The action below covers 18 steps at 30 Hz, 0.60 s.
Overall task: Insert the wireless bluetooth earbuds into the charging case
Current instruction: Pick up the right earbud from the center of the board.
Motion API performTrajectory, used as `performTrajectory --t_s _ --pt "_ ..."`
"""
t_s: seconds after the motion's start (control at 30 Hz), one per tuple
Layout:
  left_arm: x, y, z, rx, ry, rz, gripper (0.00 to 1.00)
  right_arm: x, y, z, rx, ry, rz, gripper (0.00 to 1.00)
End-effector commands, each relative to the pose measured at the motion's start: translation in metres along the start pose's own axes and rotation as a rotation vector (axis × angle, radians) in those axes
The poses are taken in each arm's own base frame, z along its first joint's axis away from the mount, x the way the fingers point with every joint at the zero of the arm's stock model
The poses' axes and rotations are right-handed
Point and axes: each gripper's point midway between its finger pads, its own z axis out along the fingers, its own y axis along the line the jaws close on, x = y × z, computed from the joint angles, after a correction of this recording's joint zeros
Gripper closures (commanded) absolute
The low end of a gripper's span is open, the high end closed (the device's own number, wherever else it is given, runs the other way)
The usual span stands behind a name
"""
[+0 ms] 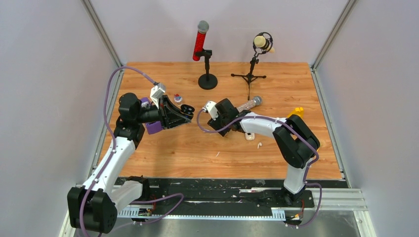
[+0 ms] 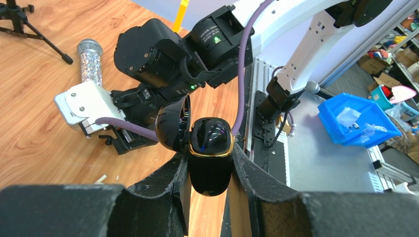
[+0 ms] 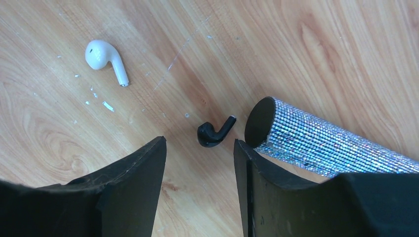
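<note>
On the wooden table (image 1: 168, 148), the left arm (image 1: 114, 155) is rising from its base, bending at the elbow and reaching rightward. The left gripper (image 2: 210, 170) is pinching the black charging case (image 2: 210, 140) off the table, its lid hanging open. The right arm (image 1: 269, 123) is folding leftward with its wrist tipping down at the wood, and the right gripper (image 3: 198, 148) is hovering with its fingers spread. Just beside the butt of a glittery microphone (image 3: 326, 145), the black earbud (image 3: 213, 133) is lying on the table ahead of that gap, untouched. A white earbud (image 3: 104, 57) is lying well apart from it.
</note>
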Motion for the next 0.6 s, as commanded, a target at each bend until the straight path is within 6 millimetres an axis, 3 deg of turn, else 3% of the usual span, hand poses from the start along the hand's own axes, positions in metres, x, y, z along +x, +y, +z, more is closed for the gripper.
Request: performTrajectory --t_s 0.0,0.2,0.57 --pt "-0.007 -0.006 -0.002 0.010 -0.013 0.063 1.00 -0.028 -0.011 0.001 0.042 -0.070 -0.022 0.46" --pt "-0.007 -0.006 -0.002 0.013 -0.012 0.063 1.00 -0.028 -0.018 0.002 0.037 -0.064 0.019 0.54" --pt "-0.007 -0.006 -0.002 0.013 -0.011 0.058 1.00 -0.014 0.000 0.008 -0.068 -0.034 0.045 0.58"
